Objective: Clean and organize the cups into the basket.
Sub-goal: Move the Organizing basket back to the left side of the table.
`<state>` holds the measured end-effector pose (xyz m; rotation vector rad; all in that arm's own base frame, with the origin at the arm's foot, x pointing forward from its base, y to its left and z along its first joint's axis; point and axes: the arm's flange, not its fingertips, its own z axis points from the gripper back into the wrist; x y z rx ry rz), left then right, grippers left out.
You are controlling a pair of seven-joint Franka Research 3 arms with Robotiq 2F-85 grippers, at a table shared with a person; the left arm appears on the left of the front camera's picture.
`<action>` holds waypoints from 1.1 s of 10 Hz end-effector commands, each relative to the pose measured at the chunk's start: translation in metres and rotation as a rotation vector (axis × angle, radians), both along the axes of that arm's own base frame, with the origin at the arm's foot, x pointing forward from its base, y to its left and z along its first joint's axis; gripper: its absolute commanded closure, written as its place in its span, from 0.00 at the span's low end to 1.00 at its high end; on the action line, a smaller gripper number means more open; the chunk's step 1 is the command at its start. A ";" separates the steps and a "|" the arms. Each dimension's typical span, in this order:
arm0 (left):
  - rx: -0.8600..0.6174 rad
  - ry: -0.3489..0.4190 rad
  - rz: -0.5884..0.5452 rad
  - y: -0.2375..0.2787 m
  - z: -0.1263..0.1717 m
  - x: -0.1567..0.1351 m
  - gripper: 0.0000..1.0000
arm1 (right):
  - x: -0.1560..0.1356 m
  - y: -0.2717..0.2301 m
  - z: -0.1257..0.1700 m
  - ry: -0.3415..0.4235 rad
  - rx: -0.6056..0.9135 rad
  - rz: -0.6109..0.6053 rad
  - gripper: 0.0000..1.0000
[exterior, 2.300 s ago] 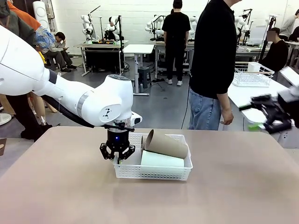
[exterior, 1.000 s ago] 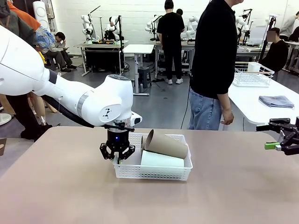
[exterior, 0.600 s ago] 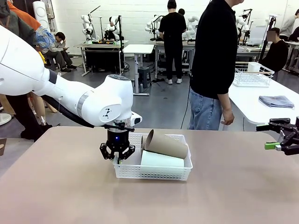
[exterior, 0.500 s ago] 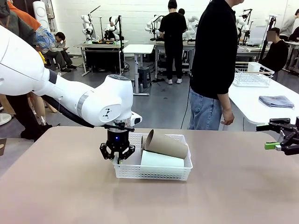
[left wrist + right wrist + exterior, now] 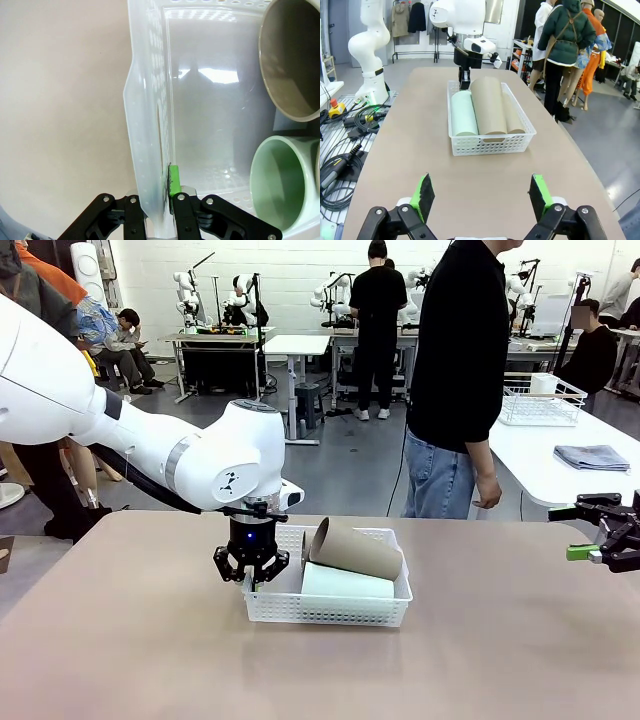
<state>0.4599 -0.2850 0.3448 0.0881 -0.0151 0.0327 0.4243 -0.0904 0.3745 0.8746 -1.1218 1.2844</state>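
Basket: my left jaws clamp its short-end wall; cups lie lengthwise inside; right jaws released, well apart.

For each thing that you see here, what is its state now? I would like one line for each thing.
Left tool: shut on the basket's side wall.
Right tool: open, holding nothing, off the table's right end.
Basket: flat on the table, holding the cups.
Mint green cup: lying on its side in the basket.
Brown cup: lying on top, its mouth toward the left tool.
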 end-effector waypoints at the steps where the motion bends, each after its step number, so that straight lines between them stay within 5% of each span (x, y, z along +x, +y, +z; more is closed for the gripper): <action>1: 0.001 0.002 -0.002 0.000 0.001 -0.001 1.00 | -0.002 0.001 0.001 -0.002 -0.003 0.011 0.00; 4: 0.001 0.002 -0.002 0.000 0.001 -0.001 1.00 | 0.000 0.000 0.000 0.000 0.000 0.000 0.00; 8: 0.098 -0.157 -0.006 0.075 0.028 -0.012 0.94 | -0.027 -0.058 -0.001 0.509 -0.017 -0.182 0.00; 11: 0.149 -0.192 -0.007 0.123 0.034 -0.013 0.94 | -0.062 -0.109 -0.004 0.629 -0.016 -0.303 0.00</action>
